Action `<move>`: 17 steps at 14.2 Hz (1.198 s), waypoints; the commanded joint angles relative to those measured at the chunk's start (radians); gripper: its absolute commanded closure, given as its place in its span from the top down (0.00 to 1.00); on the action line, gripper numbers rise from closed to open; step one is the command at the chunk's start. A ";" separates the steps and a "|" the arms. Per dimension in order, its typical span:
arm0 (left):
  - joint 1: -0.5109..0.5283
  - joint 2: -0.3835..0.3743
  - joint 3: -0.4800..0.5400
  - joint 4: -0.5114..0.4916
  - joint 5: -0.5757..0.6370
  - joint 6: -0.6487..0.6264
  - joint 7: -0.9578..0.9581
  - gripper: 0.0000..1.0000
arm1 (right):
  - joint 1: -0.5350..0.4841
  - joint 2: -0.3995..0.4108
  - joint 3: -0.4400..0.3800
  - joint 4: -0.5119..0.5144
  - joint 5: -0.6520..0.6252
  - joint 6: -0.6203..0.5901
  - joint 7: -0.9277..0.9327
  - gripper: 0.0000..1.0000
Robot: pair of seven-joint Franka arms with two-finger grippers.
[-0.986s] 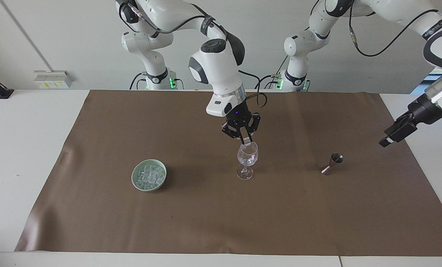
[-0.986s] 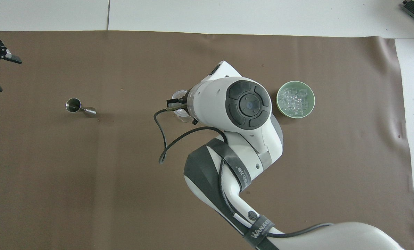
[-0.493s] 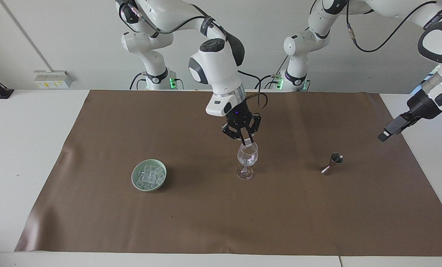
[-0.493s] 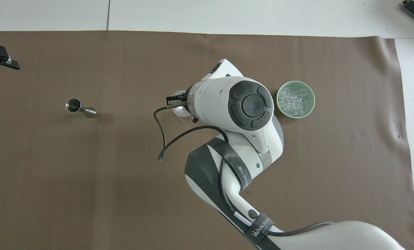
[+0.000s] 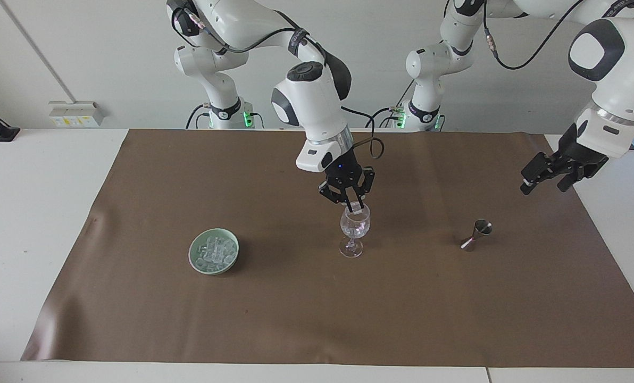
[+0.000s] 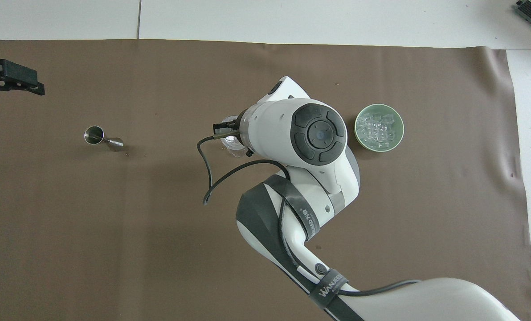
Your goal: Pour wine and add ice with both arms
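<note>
A clear stemmed glass [image 5: 355,227] stands mid-mat, mostly hidden under the right arm in the overhead view [image 6: 230,146]. My right gripper [image 5: 357,208] hangs just over its rim, fingertips shut on a small clear cube of ice. More ice [image 5: 215,250] fills a pale green bowl [image 5: 193,259] toward the right arm's end, also in the overhead view [image 6: 378,129]. A small steel jigger [image 5: 475,235] sits toward the left arm's end. My left gripper [image 5: 542,186] hangs open and empty over the mat's edge there, above the jigger and a little to its side.
A brown mat [image 5: 317,319] covers most of the white table [image 5: 35,213]. The right arm's big wrist and forearm [image 6: 310,142] fill the overhead view's middle. A black cable [image 6: 207,174] loops down beside the glass.
The left arm has swung its gripper in from the table's end toward the mat and turned it. The right gripper has barely moved, still just over the glass rim.
</note>
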 commanded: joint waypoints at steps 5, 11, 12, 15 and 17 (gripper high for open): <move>-0.207 -0.125 0.138 -0.034 0.049 -0.047 0.045 1.00 | -0.005 0.015 0.009 0.015 -0.021 0.017 0.008 0.00; -0.179 -0.266 0.129 -0.229 0.031 -0.071 0.082 1.00 | -0.003 0.015 0.007 0.015 -0.021 0.015 0.009 0.23; -0.185 -0.268 0.129 -0.231 0.031 -0.080 0.083 1.00 | -0.003 0.015 0.007 0.015 -0.021 0.015 0.009 0.26; -0.182 -0.284 0.129 -0.223 0.031 -0.121 0.088 1.00 | -0.003 0.013 0.007 0.015 -0.021 0.014 0.011 0.31; -0.178 -0.283 0.129 -0.218 0.028 -0.111 0.082 1.00 | -0.002 0.013 0.007 0.015 -0.021 0.014 0.011 0.32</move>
